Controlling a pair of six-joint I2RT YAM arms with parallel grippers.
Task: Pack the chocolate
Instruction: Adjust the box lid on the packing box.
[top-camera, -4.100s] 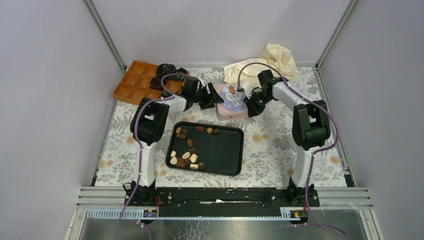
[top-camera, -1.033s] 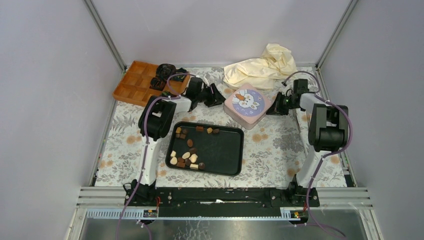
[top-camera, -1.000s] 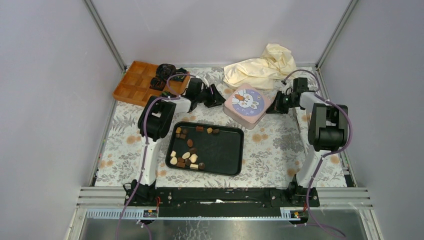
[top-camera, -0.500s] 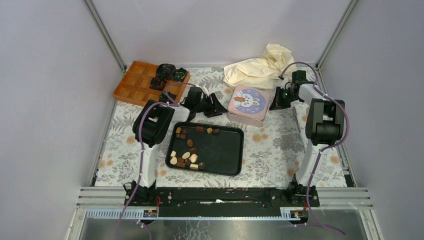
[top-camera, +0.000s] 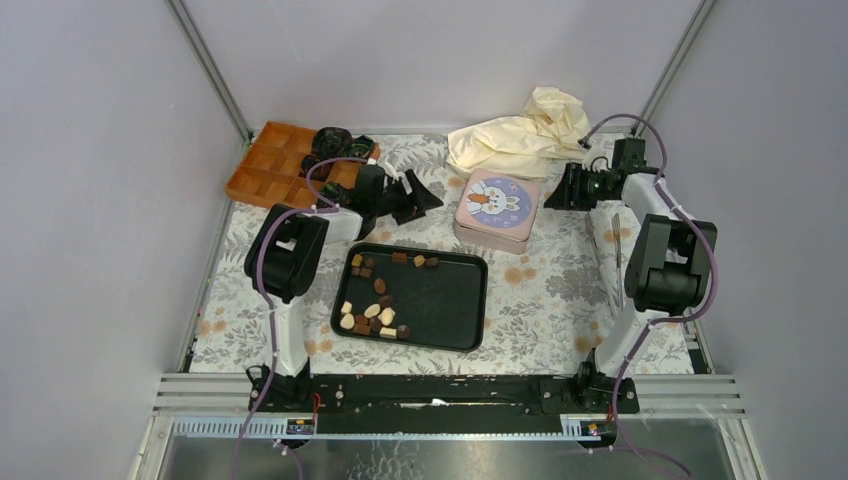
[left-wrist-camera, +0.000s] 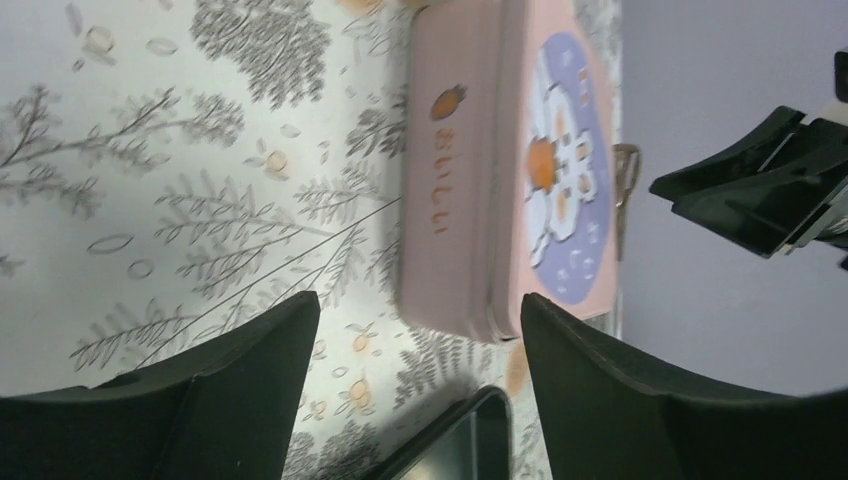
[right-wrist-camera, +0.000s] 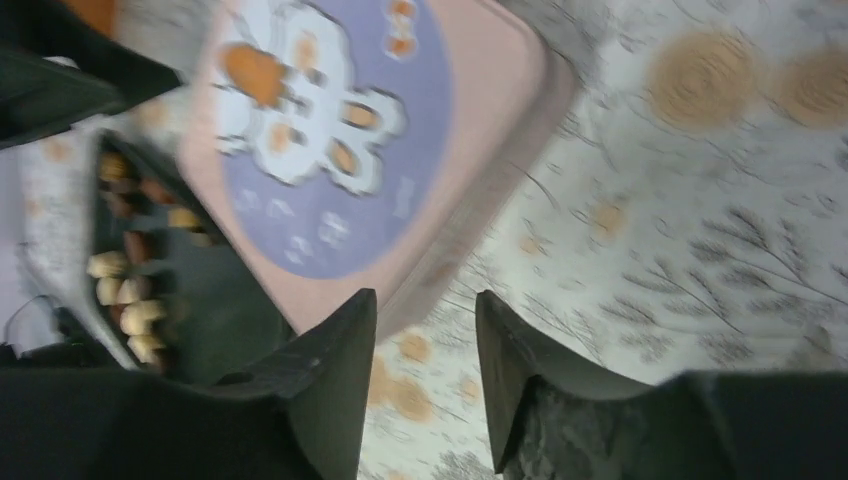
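Observation:
The chocolate pieces (top-camera: 372, 305), dark brown, light brown and cream, lie in a black tray (top-camera: 450, 310) at the near middle. A shut pink tin with a rabbit lid (top-camera: 497, 208) sits just behind the tray. My left gripper (top-camera: 424, 196) is open and empty, left of the tin and apart from it. My right gripper (top-camera: 557, 193) is open and empty, right of the tin. In the left wrist view the tin (left-wrist-camera: 500, 190) lies beyond my open gripper (left-wrist-camera: 420, 312). In the right wrist view the tin (right-wrist-camera: 340, 130) and chocolates (right-wrist-camera: 125, 300) lie ahead of the gripper (right-wrist-camera: 425, 315).
An orange divided tray (top-camera: 270, 170) stands at the back left with crumpled black-green paper cups (top-camera: 335, 143) on its right end. A cream cloth (top-camera: 525, 135) is heaped at the back. Metal tongs (top-camera: 617, 238) lie by the right arm.
Both grippers were at the tin; now both have drawn away, the left to the left, the right out to the right. The tin has turned and rests slightly askew on the table.

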